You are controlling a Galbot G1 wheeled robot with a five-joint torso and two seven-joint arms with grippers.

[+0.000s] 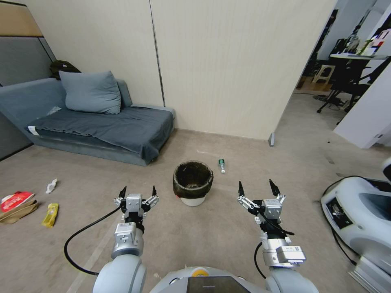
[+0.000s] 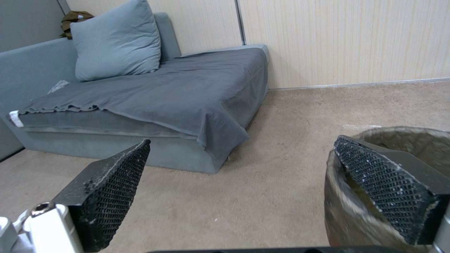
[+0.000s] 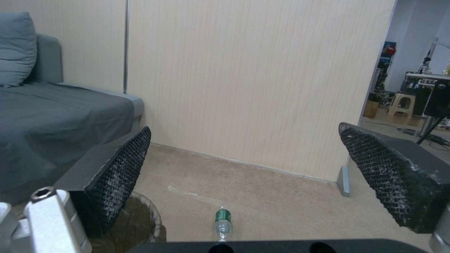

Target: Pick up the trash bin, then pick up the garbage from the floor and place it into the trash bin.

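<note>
While your two arms are reaching forward over the carpet, the trash bin point(image 1: 192, 184) is standing upright on the floor between them and a little farther from the robot, its dark liner folded over the rim. Your left gripper point(image 1: 138, 191) is hovering just beside the bin on its left, fingers spread wide and holding nothing; in the left wrist view the bin's rim point(image 2: 398, 135) is showing behind one finger pad. Your right gripper point(image 1: 258, 187) is hanging to the bin's right, likewise gaping and empty. A small bottle point(image 1: 221, 165) is lying on the floor just past the bin, toward the wall. Off to your far left, a red-and-white wrapper point(image 1: 15, 200) is sitting on a tan paper bag point(image 1: 18, 211), with a yellow wrapper point(image 1: 50, 214) beside them and a white tissue scrap point(image 1: 51, 185) nearby. A grey sofa point(image 1: 93, 126) is standing against the wall beyond.
</note>
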